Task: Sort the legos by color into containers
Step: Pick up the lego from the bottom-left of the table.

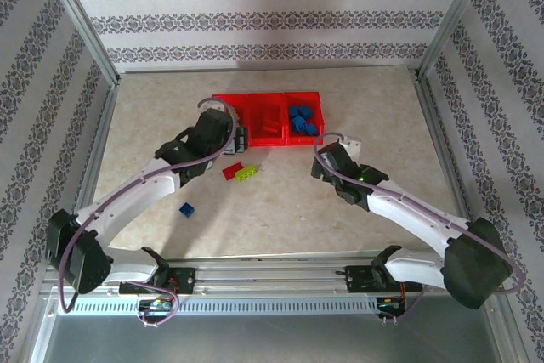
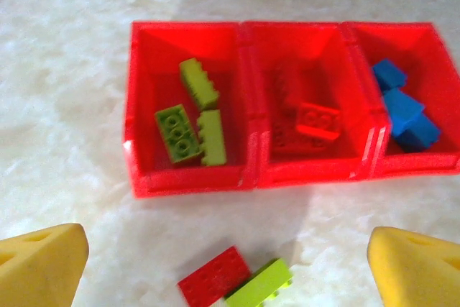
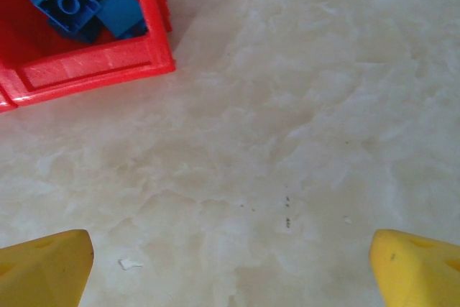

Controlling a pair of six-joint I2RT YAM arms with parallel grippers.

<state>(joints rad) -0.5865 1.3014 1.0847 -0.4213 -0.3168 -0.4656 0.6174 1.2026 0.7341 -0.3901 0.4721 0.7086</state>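
Observation:
The containers [image 2: 248, 177] are three red bins joined in a row. The left bin holds three lime green legos [image 2: 188, 124], the middle one red legos [image 2: 316, 121], the right one blue legos [image 2: 402, 109]. A loose red lego [image 2: 214, 277] and a green lego [image 2: 260, 284] lie touching on the table in front of the bins. My left gripper [image 2: 226, 249] hangs open above that pair, holding nothing. A blue lego [image 1: 187, 209] lies alone nearer the left arm. My right gripper [image 3: 230, 249] is open over bare table, just right of the blue bin [image 3: 93, 66].
The marble-pattern tabletop [image 1: 280, 210] is fenced by metal frame posts and patterned walls. The containers [image 1: 265, 139] sit at the back centre. Both arm bases stand on the rail at the near edge.

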